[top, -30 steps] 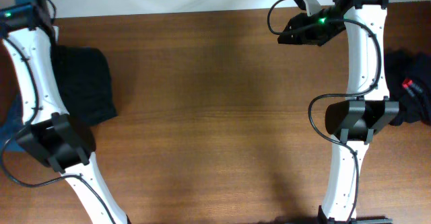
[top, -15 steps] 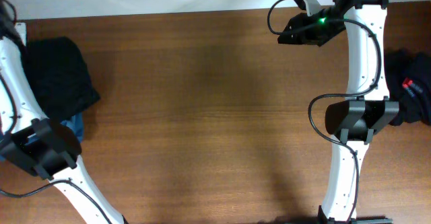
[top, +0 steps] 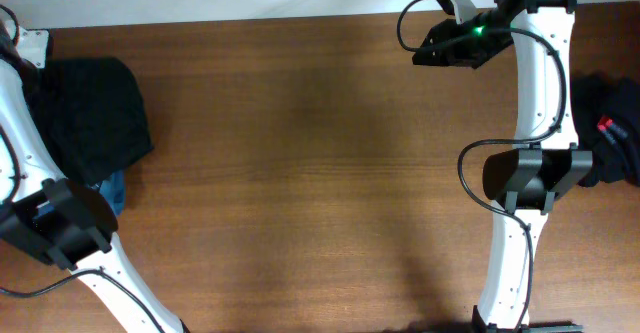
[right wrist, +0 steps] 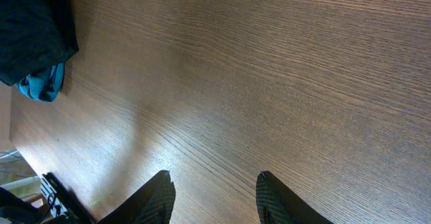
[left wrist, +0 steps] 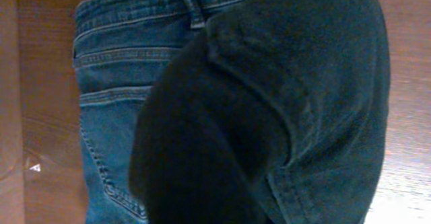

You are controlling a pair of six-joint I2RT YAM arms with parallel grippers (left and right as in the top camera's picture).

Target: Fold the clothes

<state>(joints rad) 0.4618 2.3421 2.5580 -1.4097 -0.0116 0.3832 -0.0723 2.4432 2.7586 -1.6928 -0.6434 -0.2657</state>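
My left gripper holds a black garment (top: 95,113) up over blue jeans at the table's far left. In the left wrist view the black fabric (left wrist: 269,103) fills most of the frame over the jeans (left wrist: 108,116). My left gripper's fingers are hidden there, and in the overhead view only the arm's end (top: 28,45) shows beside the garment. My right gripper (right wrist: 214,190) is open and empty above bare wood at the back right (top: 425,53). Another black garment with a red label (top: 606,127) lies at the right edge.
The wooden table (top: 320,173) stretches between the arms. The black garment and a bit of blue cloth (right wrist: 44,83) also show at the top left of the right wrist view. The right arm's elbow (top: 530,173) stands beside the labelled garment.
My left arm moved slightly left and back, and the black garment shifted slightly with it, still over the jeans. The right arm has not moved.
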